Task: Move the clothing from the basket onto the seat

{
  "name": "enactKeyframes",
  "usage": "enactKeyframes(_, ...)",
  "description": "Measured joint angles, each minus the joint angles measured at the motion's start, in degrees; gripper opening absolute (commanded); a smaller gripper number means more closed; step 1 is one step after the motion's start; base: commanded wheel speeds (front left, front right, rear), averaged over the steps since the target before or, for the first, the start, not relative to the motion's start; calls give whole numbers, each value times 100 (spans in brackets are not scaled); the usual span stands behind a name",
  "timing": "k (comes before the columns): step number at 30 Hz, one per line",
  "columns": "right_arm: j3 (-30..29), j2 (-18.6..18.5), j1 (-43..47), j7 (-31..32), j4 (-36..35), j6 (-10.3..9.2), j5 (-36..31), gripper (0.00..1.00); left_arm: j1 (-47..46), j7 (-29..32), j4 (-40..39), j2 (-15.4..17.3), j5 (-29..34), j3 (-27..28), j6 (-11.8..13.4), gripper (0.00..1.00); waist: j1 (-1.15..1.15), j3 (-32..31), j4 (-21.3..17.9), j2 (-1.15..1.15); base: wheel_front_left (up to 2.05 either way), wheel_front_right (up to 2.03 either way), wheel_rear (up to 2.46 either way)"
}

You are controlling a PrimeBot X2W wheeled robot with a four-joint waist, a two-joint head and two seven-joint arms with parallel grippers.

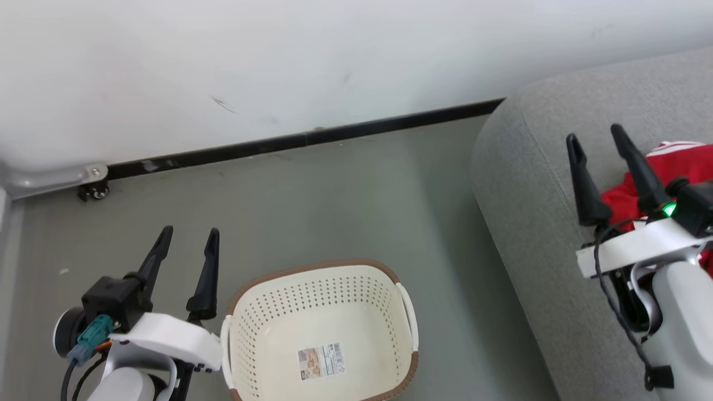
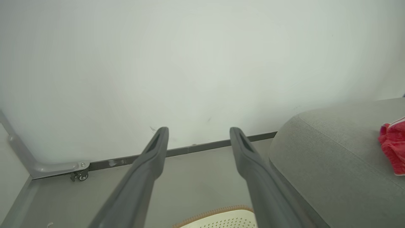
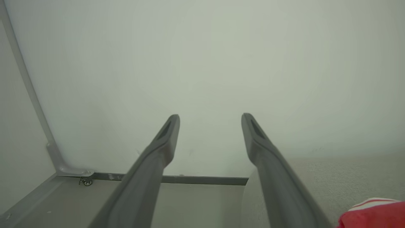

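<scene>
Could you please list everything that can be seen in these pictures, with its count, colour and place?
basket: one, cream with a brown rim, on the floor left of the seat
label: one, pale paper, on the basket's inner bottom
clothing: red with white trim, number of pieces unclear, lying on the seat
seat: one, light grey, at the right
floor: grey-green
wall: white, behind everything
skirting: one black strip at the wall's foot
caster wheel: one, dark, far left by the wall
left gripper: dark fingers open, beside the basket
right gripper: dark fingers open, over the seat
</scene>
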Motion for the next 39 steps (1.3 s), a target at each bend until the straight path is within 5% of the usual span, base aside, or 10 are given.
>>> enactKeyframes(17, -269, 673, 1172, 1, -4, 0, -356, 100, 717, 0, 14, -289, 458, 432, 450, 100, 0, -549, 391, 0, 0, 0, 0)
enactKeyframes(39, -404, 1243, 2340, 1, -48, 0, -956, 100, 1378, 0, -158, -471, 823, 689, 644, 100, 0, -1018, 602, 0, 0, 0, 0)
